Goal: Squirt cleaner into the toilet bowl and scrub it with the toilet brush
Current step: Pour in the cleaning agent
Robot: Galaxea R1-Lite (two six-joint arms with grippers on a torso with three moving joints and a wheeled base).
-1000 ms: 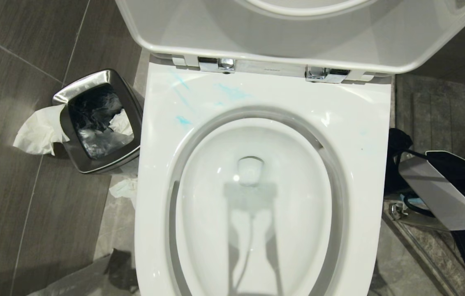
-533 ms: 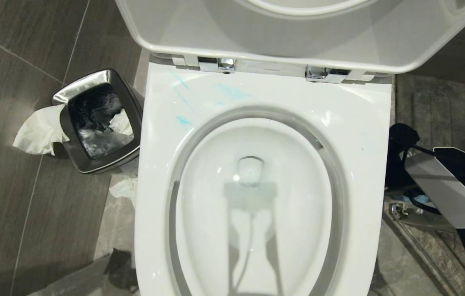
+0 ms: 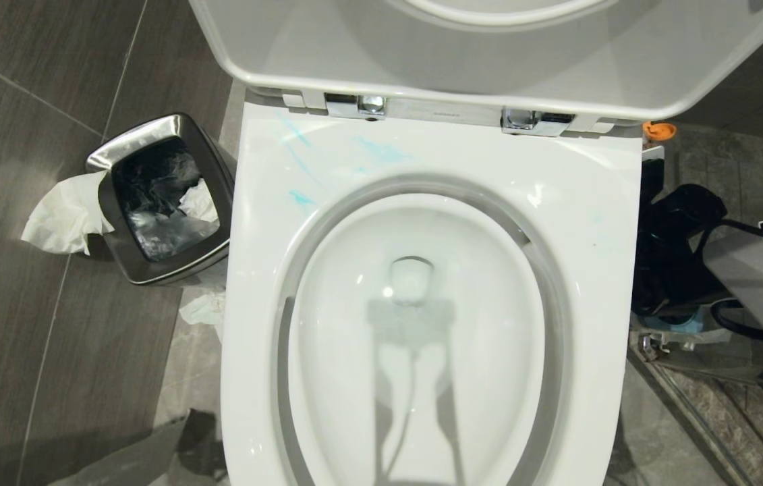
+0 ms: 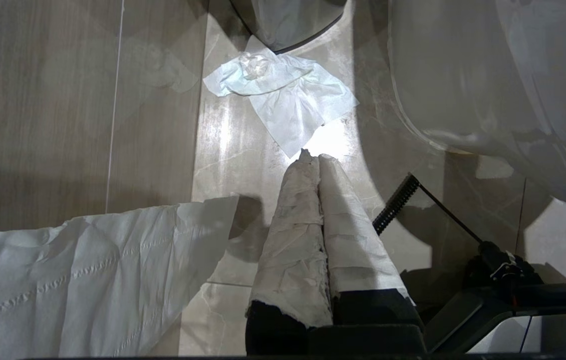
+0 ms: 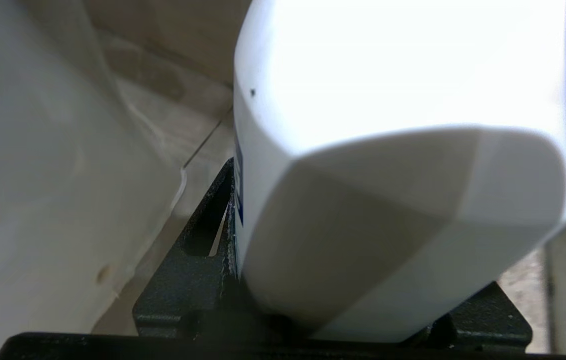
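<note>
While my right gripper [image 5: 363,300] is clamped on a white bottle [image 5: 403,165] beside the toilet bowl [image 3: 597,202], I judge its smooth, squeezable plastic slippery, best held mid-body; my left gripper [image 4: 315,165] hangs pressed together.

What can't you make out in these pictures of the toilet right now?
- Toilet brush: in no view.
- White bottle: right wrist view, too close; its label is out of frame.
- Bin: head view, contents beneath the white tissue lost in the dark liner.
- Toilet bowl: head view, front cut off by the lower edge.
</note>
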